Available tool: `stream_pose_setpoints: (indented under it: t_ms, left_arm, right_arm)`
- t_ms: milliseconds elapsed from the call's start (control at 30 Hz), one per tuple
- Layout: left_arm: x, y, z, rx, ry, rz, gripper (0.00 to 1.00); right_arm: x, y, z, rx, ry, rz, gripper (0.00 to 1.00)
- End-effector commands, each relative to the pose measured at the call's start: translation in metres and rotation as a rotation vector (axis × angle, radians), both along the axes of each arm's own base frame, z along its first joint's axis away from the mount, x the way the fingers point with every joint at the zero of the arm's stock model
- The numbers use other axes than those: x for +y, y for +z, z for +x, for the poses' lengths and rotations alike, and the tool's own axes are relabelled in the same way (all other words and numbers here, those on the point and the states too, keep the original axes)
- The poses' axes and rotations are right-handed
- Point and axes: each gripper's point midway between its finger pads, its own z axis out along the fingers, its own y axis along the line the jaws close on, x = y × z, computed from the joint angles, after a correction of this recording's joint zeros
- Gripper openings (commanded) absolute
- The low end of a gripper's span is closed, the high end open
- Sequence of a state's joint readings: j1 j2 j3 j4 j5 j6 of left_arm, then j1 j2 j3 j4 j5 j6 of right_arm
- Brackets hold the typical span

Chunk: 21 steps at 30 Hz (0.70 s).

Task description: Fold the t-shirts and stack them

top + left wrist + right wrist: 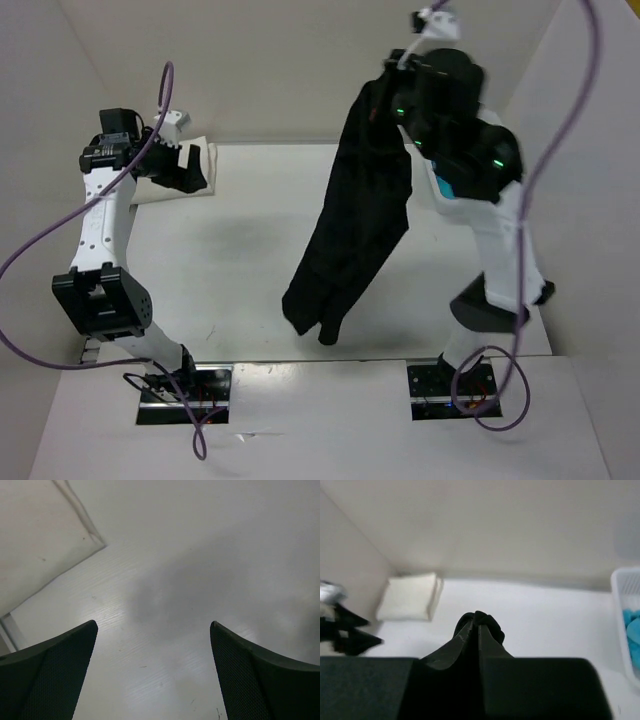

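**Black tee hangs by one pinch, high over the surface**

Your right pincer (476, 617) is clamped together on a small bunch of the black t-shirt (355, 220). It holds the garment raised well apart from the folded cream-white t-shirt (410, 597), on the right arm's side of it. The cloth drops in a long, twisted rope toward the surface (230, 280). Whether its lowest fold touches down cannot be told from above.

Your left pincer (190, 165) stands wide apart and empty, hovering just beside the cream-white t-shirt, with bare tabletop below its fingers. The turquoise t-shirt (632, 630) waits in the white basket (625, 587), farther from the cream-white t-shirt than the black one is.

The weak point is that single grip. Only a thin gather of fabric sits between the fingers, and the whole weight of the shirt pulls on it. Any swing or slackening could let it slide out and land in a heap.

The second hazard is shape. Lowered as it hangs, bunched and twisted, the shirt would likely settle crumpled instead of flat.

The third sits by the cream-white t-shirt itself. A careless move of the open left fingers could catch its edge and undo the fold.
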<state>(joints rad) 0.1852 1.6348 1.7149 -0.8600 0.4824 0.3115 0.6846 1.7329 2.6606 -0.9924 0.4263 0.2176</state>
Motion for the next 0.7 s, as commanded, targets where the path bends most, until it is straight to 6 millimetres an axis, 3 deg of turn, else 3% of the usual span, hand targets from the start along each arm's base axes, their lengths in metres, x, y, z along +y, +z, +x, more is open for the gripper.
stream_pose_setpoints:
  t_ms: [0,33,100,133,167,233,267,300,333,433,467,500,533,600,633,667]
  left_arm:
    - [-0.007,0.023,-0.007,-0.068,-0.019,0.015,0.99]
    - [-0.007,0.023,-0.007,-0.068,-0.019,0.015,0.99]
    - [-0.011,0.022,-0.007,-0.06,-0.034,-0.002,0.99]
    - [-0.011,0.021,-0.009,-0.05,-0.034,-0.004,0.99]
    - [-0.021,0.016,-0.01,-0.036,-0.067,0.0,0.99]
    - [-0.037,0.007,-0.018,-0.001,-0.14,0.02,0.99]
    - [-0.046,0.004,-0.021,0.008,-0.172,0.035,0.99]
    - [-0.066,-0.007,-0.029,0.032,-0.251,0.065,0.99]
    - [-0.078,-0.017,-0.039,0.067,-0.3,0.083,0.99]
    - [-0.133,-0.05,-0.079,0.132,-0.522,0.186,0.99]
    - [-0.147,-0.058,-0.092,0.146,-0.585,0.206,0.99]
    - [-0.178,-0.064,-0.116,0.145,-0.704,0.232,0.99]
    - [-0.187,-0.074,-0.13,0.15,-0.77,0.278,0.99]
    - [-0.197,-0.101,-0.169,0.205,-0.894,0.349,0.99]
    - [-0.21,-0.11,-0.192,0.199,-0.998,0.41,0.99]
    - [-0.21,-0.123,-0.21,0.223,-1.042,0.435,0.99]
  right_arm:
    - [0.039,-0.148,0.071,0.388,-0.033,-0.108,0.12]
    - [0.039,-0.168,0.084,0.455,0.002,-0.084,0.39]
    - [0.039,-0.215,0.104,0.565,0.005,-0.099,0.58]
    - [0.036,-0.25,0.117,0.639,-0.02,-0.134,0.69]
    - [0.025,-0.258,0.125,0.66,-0.047,-0.136,0.86]
    - [0.02,-0.261,0.121,0.681,-0.067,-0.145,1.0]
    - [0.016,-0.252,0.119,0.657,-0.082,-0.141,1.0]
    - [0.01,-0.242,0.117,0.633,-0.095,-0.152,1.0]
    - [-0.002,-0.218,0.105,0.586,-0.112,-0.148,1.0]
    - [-0.031,-0.206,0.088,0.553,-0.191,-0.21,1.0]
    - [-0.041,-0.203,0.072,0.532,-0.195,-0.212,1.0]
    - [-0.048,-0.204,0.065,0.513,-0.202,-0.218,1.0]
    - [-0.05,-0.209,0.057,0.504,-0.191,-0.208,1.0]
    - [-0.068,-0.241,0.037,0.525,-0.189,-0.166,1.0]
    - [-0.086,-0.286,0.028,0.641,-0.194,-0.114,1.0]
    - [-0.094,-0.285,0.026,0.614,-0.197,-0.049,1.0]
